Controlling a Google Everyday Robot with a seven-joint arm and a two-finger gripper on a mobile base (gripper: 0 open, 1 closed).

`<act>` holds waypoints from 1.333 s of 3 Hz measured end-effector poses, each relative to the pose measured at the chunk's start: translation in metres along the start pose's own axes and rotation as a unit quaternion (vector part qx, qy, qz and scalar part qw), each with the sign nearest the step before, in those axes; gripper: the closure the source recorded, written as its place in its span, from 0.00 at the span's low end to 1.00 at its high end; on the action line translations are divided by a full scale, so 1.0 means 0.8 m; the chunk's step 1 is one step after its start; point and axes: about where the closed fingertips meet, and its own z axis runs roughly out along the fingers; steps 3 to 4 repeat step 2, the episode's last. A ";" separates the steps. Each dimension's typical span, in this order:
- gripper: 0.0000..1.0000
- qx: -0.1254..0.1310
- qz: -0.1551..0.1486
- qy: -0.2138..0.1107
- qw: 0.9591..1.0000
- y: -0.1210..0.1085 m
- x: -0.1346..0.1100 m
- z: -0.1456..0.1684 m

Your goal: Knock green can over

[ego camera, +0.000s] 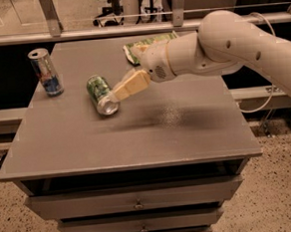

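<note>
**Camera view: one entry**

1. Tool (116, 93): a tan wedge at the end of the white arm (220, 43), held low over the table (177, 135). It is wide open. It meets the can at the side, which looks more like a push than a hold.
2. Green can (97, 88): directly ahead of the tool's tip, touching it or just beside it. It lies on its side on the table, with the silver end turned toward the camera.
3. Blue-and-silver can (46, 72): upright, beyond the green can from the tool and well apart from both.
4. Snack bag (148, 42): flat and green, behind the tool near the table's far edge, partly hidden by the arm.
5. Drawers (136, 204): stacked under the table, well below the tool.

**Task status (judged):** the can is off its base and lying down, so the knock-over looks complete. What probably remains is drawing the tool clear. The can rests on its round side, so a careless pull could set it rolling.
</note>
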 end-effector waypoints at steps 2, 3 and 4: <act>0.00 -0.007 -0.039 0.088 0.995 0.022 0.076 -0.151; 0.00 -0.007 -0.039 0.088 0.995 0.022 0.076 -0.151; 0.00 -0.007 -0.039 0.088 0.995 0.022 0.076 -0.151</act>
